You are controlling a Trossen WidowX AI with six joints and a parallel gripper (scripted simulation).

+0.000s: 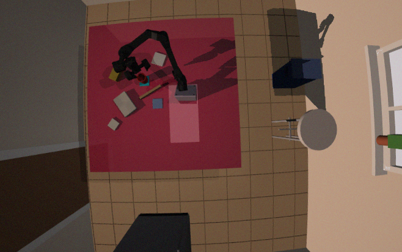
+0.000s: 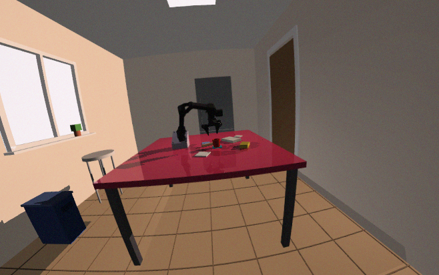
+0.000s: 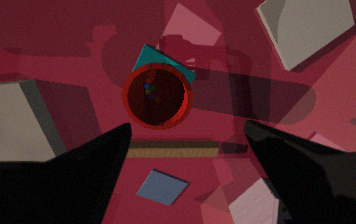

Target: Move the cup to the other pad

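The red cup (image 1: pixel 141 77) (image 2: pixel 216 143) (image 3: pixel 157 120) stands upright on the teal pad (image 1: pixel 147 82) (image 3: pixel 150 56). In the wrist view the pad sticks out past one side of the cup. Several small coloured marbles (image 3: pixel 150 90) lie inside the cup. The blue pad (image 1: pixel 157 103) (image 3: pixel 162 187) is bare and lies apart from the cup, beyond the wooden bar. My gripper (image 1: pixel 138 71) (image 2: pixel 213 134) (image 3: pixel 188 126) is wide open and empty. Its fingertips are above the cup's height and clear of it, off to one side in the wrist view.
The wooden bar (image 1: pixel 151 92) (image 3: pixel 172 151) lies between the two pads. A large pale box (image 1: pixel 124 104) (image 2: pixel 231 139) (image 3: pixel 20 120), a small pale block (image 1: pixel 113 124), a flat white block (image 1: pixel 159 59) (image 2: pixel 202 154) (image 3: pixel 312 30) and a yellow block (image 1: pixel 114 74) (image 2: pixel 245 145) are around.
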